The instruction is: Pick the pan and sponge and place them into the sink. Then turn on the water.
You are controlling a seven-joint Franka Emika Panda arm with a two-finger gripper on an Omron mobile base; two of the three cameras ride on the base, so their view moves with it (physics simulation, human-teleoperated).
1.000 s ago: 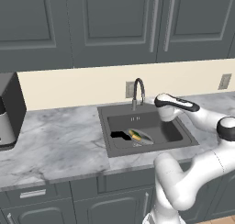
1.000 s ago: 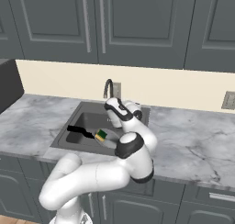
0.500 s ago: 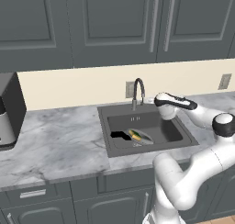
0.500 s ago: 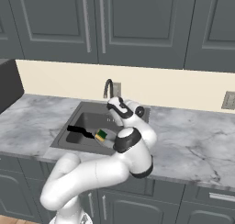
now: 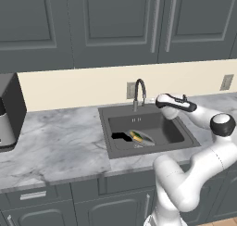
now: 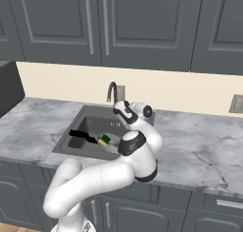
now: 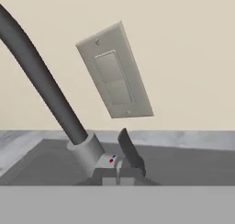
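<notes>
Sink already holds both items, so the remaining job is judged to be the water; no stream shows at the spout. Near to far in the left base view: one pan lies on the basin floor toward 9 o'clock from the drain side, its black handle pointing to 9 o'clock, and one sponge, green over yellow, rests on or in it — which exactly, hard to tell. Sponge looks soft and light; pan looks stiff, smooth metal, likely slippery except at the handle. Next out, one gripper hangs over the basin's rear rim at about 1 o'clock, jaws pressed together, pinching nothing visible. Beyond it, one faucet stands at 12 o'clock of the basin. Hand view puts its small dark lever just ahead of the hand, beside the gooseneck base with red and blue dots. Lever is probably rigid, light to swing; best pushed near its free tip with closed fingers. Farthest, two plates on the wall: light switch behind the faucet, outlet at 3 o'clock.
</notes>
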